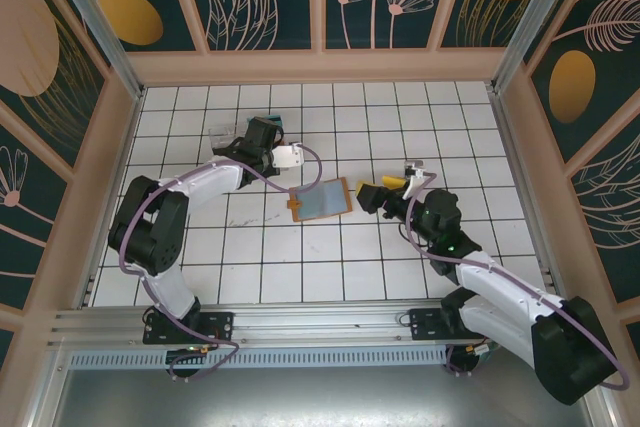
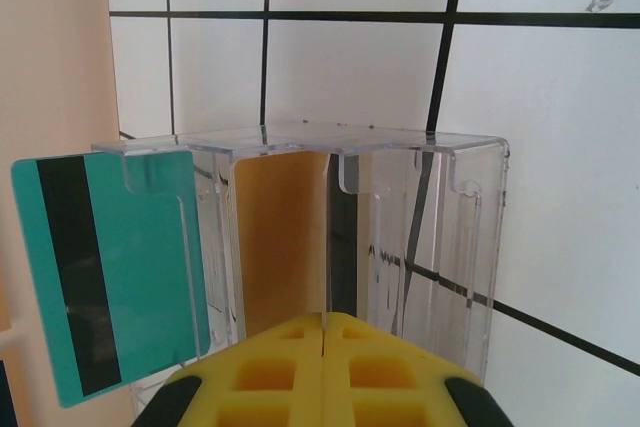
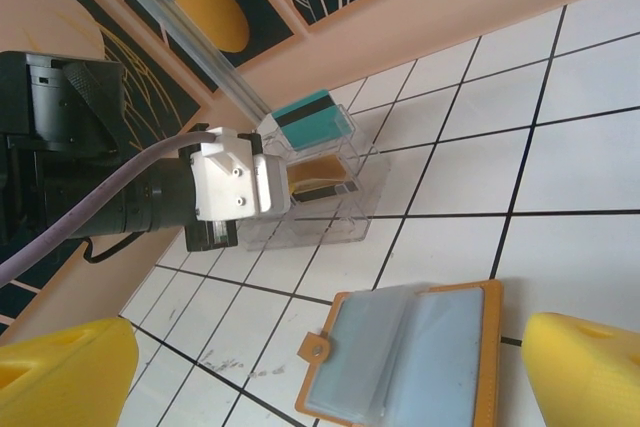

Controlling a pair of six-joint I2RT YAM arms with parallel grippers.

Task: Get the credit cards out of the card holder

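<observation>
Open card holder (image 1: pixel 320 199) on the tabletop (image 1: pixel 300 277); right tool (image 1: pixel 383 190) spread, left tool (image 2: pixel 322 325) shut.
Overhead: the holder lies flat, midway between left and right edges, with the right tool just beside it. Left wrist: the left tool is closed and faces a clear tray (image 2: pixel 400 143) holding a teal card (image 2: pixel 110 267). Right wrist: the jaws stand wide over the holder's pale sleeves; cards inside cannot be made out. Judged light, floppy and slick: pin the orange border and pinch a card at the sleeve mouth.
</observation>
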